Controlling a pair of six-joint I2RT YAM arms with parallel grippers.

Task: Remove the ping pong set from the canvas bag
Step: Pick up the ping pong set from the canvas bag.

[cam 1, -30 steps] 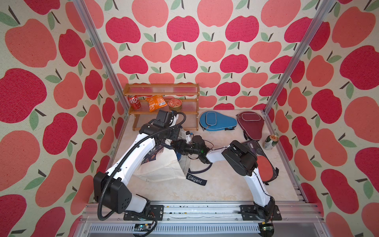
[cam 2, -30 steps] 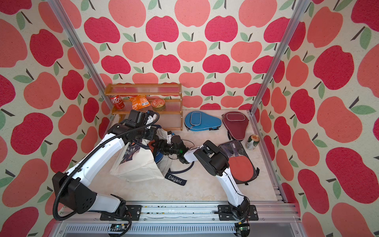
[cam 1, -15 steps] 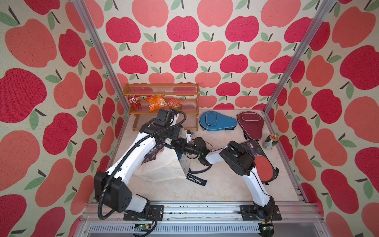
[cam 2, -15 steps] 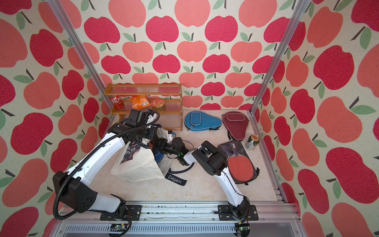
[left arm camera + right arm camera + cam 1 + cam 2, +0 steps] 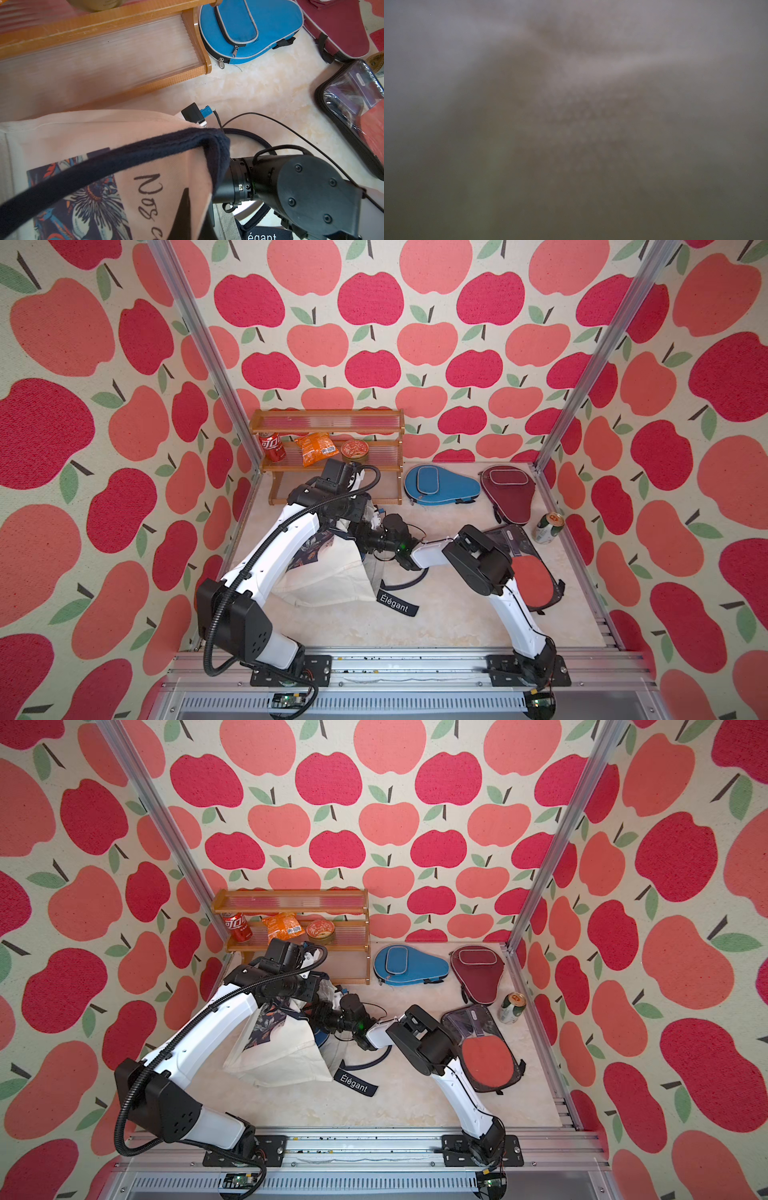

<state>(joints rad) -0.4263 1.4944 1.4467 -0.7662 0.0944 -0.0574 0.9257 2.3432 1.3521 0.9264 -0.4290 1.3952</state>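
Observation:
The cream canvas bag [image 5: 328, 576] with a floral print lies left of centre, its mouth toward the middle. My left gripper [image 5: 366, 517] is shut on the bag's upper edge by the dark handle [image 5: 116, 160] and holds the mouth up. My right arm [image 5: 432, 549] reaches into that mouth, and its fingers are hidden inside; the right wrist view is only dark blur. A rounded blue thing [image 5: 321, 1041] peeks from the mouth. Three ping pong sets lie outside the bag: a blue case [image 5: 434, 485], a maroon case [image 5: 505, 489] and a clear-fronted case with a red paddle [image 5: 532, 576].
A wooden shelf [image 5: 328, 423] stands at the back left, with a red can [image 5: 272, 446], an orange snack bag [image 5: 316, 448] and a round tin [image 5: 354, 450] on it. A green can [image 5: 548, 528] stands by the right wall. The bag's "Élégant" strap [image 5: 397, 605] trails on the floor.
My right arm has slid a little further left into the bag's mouth. The left arm still holds the bag's edge in the same place.

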